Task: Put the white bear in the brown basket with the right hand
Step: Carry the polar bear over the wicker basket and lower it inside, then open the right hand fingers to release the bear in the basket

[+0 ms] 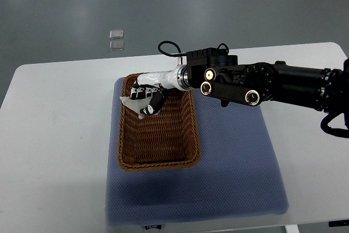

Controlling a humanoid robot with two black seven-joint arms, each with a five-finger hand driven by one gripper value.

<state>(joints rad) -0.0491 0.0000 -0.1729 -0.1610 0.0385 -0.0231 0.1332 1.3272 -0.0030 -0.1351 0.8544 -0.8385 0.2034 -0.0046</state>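
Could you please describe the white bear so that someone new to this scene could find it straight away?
Start at the blue mat on the white table, then the brown basket on it. At the basket's far left corner, the right robot hand grips the white bear, the only pale, soft thing against the dark weave.

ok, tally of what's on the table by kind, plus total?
Brown basket: 1
White bear, held in the right hand over the basket: 1
Blue mat: 1
Total: 3
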